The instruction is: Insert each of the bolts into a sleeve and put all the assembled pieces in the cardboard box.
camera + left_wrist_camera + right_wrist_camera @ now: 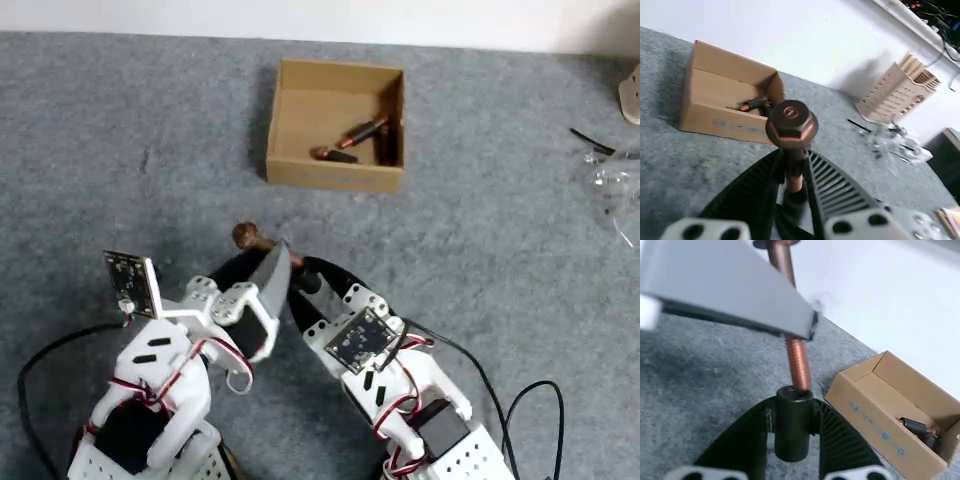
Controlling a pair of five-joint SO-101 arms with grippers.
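My left gripper (268,268) (793,167) is shut on a copper bolt (256,241) (791,123), gripping its shank just below the hex head. My right gripper (303,280) (791,416) is shut on a black sleeve (310,282) (791,426). The bolt's threaded end (799,365) meets the mouth of the sleeve, and its tip looks just inside. The cardboard box (300,170) (715,122) (875,425) sits farther back on the grey carpet. Inside it lie assembled pieces (358,138) (754,104) (919,429).
The grey flat side of the left gripper's jaw crosses the right wrist view in front of the bolt. A beige slotted rack (897,95), clear plastic bits (612,180) and a black cable (592,142) lie at the far right. A white wall borders the carpet.
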